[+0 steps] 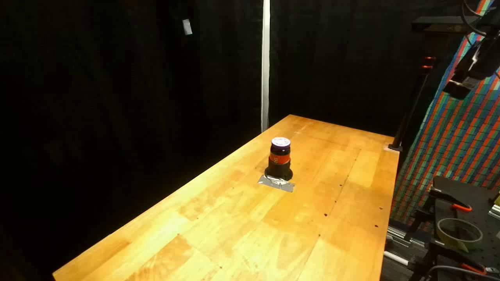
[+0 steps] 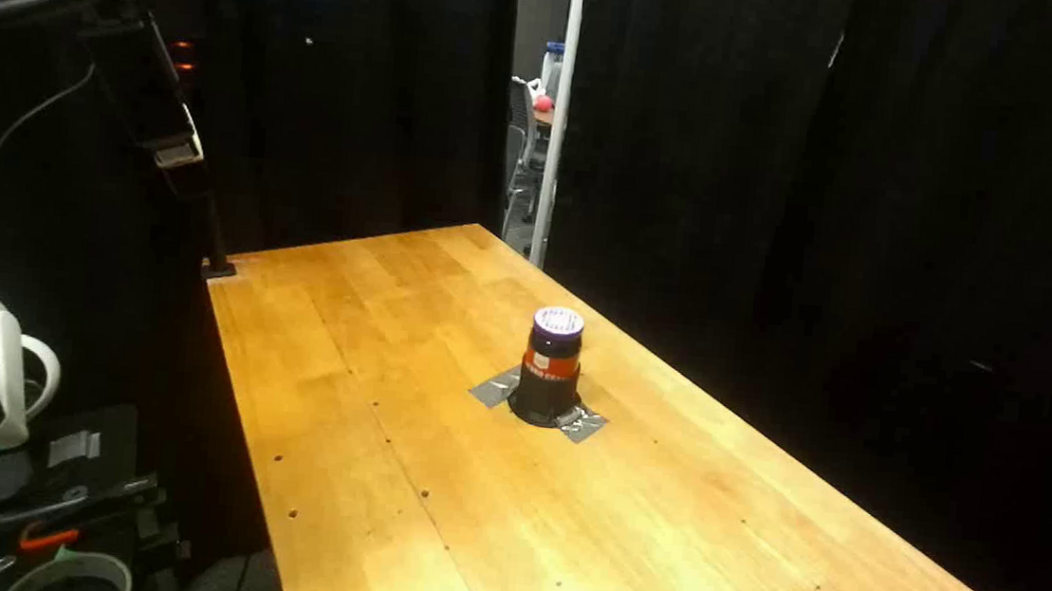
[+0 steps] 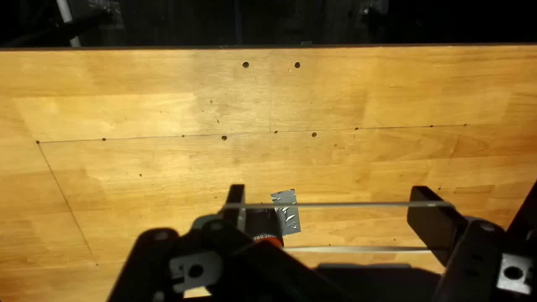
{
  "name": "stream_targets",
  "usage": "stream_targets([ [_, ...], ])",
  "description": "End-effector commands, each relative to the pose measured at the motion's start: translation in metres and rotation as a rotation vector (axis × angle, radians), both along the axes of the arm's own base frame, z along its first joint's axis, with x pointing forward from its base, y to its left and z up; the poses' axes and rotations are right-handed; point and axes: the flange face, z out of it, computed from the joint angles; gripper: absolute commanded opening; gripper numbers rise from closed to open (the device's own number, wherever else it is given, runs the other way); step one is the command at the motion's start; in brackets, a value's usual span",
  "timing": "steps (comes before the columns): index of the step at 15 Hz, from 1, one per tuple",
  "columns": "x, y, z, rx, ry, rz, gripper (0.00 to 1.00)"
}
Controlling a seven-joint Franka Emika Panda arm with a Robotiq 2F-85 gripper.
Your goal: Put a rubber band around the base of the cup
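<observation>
The cup stands upright on the table in both exterior views (image 1: 280, 159) (image 2: 549, 366). It is dark with an orange-red stripe and a pale, purple-rimmed top. In the wrist view the cup (image 3: 263, 226) is partly hidden behind the left finger. My gripper (image 3: 330, 216) is open, its fingers wide apart above the table. A thin pale rubber band (image 3: 348, 205) is stretched around both fingers, with two strands across the gap. The cup lies below, close to the left finger rather than midway. A dark arm part shows at the edge of both exterior views (image 1: 459, 88) (image 2: 179, 151); the band cannot be made out there.
Grey tape pieces (image 1: 277, 184) (image 2: 583, 424) (image 3: 289, 212) lie at the cup's foot on the wooden table (image 1: 250, 234). A dark post (image 1: 398, 136) stands at the table's far corner. A side cart (image 1: 465, 210) with a tape roll (image 1: 460, 233) is beside the table. Black curtains surround it.
</observation>
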Motion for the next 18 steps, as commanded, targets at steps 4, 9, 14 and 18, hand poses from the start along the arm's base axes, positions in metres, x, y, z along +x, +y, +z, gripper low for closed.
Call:
stream_targets([
  [4,0.0,0.0,0.001,0.0,0.001,0.0,1.0],
  [9,0.0,0.0,0.001,-0.001,0.001,0.0,1.0],
  [14,0.05,0.044,0.023,-0.104,0.125,0.055,1.0],
  [18,0.096,0.073,0.025,-0.155,0.225,0.077,1.0],
])
